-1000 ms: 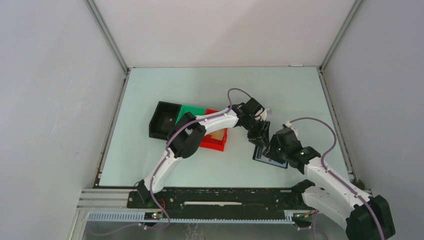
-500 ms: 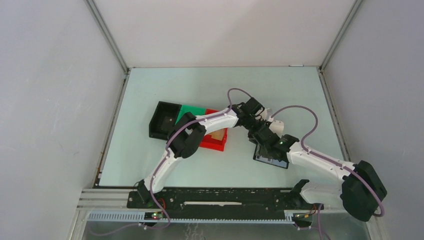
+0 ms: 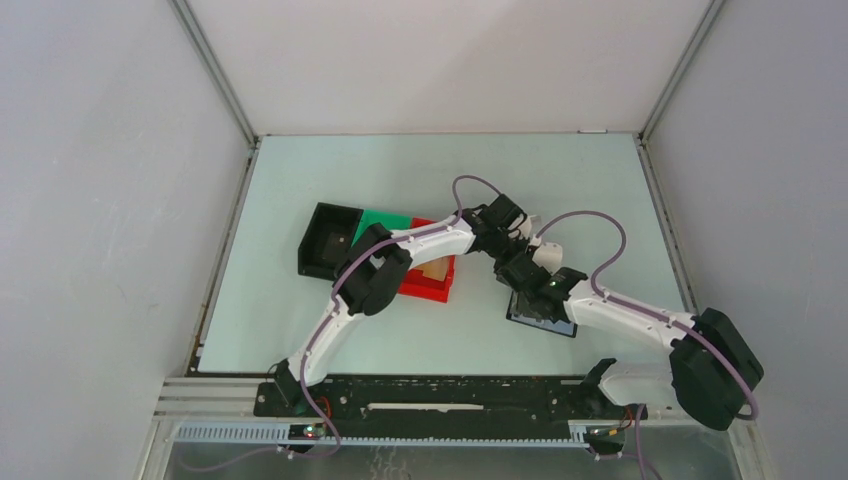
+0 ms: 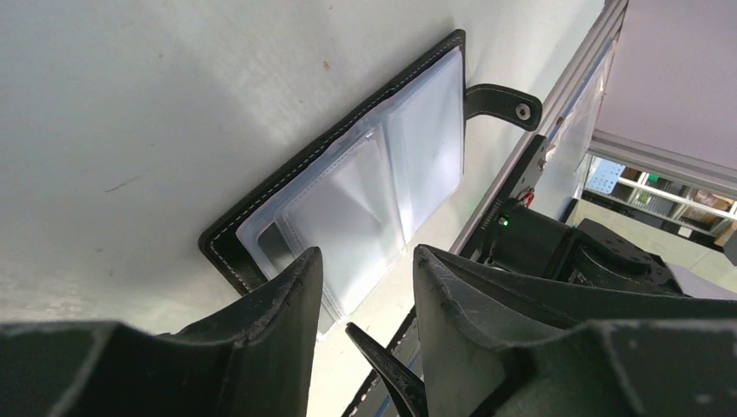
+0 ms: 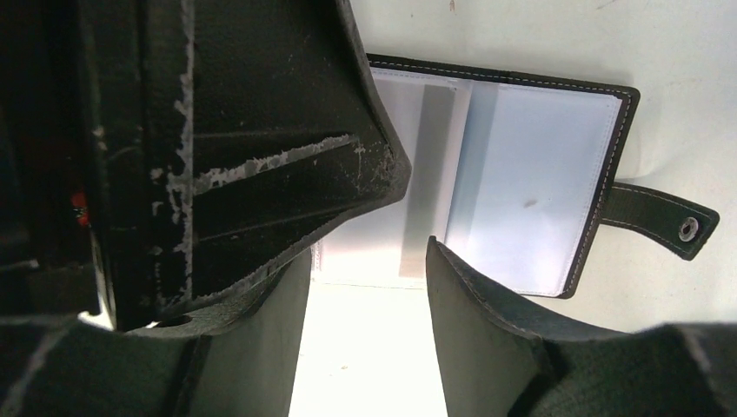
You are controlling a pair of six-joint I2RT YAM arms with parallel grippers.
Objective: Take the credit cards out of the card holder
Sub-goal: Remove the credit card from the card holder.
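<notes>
On the table [image 3: 400,170] right of centre, the card holder [image 3: 540,326] is laid open, cards [image 5: 530,200] sleeved. The right gripper [image 5: 365,256] has been brought over it, jaws parted and empty; the left gripper [image 4: 361,261] is likewise unclenched. Extraction is judged next.

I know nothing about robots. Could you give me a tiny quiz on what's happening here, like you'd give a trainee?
1. True or false: the card holder lies folded shut.
2. Its strap is: A) unsnapped and loose; B) snapped shut; C) gripped by a pincer.
3. Fill in: the left pincer and right pincer both hold ___.
Key: 1 false, it lies open; 2 A; 3 nothing, both are open.
</notes>
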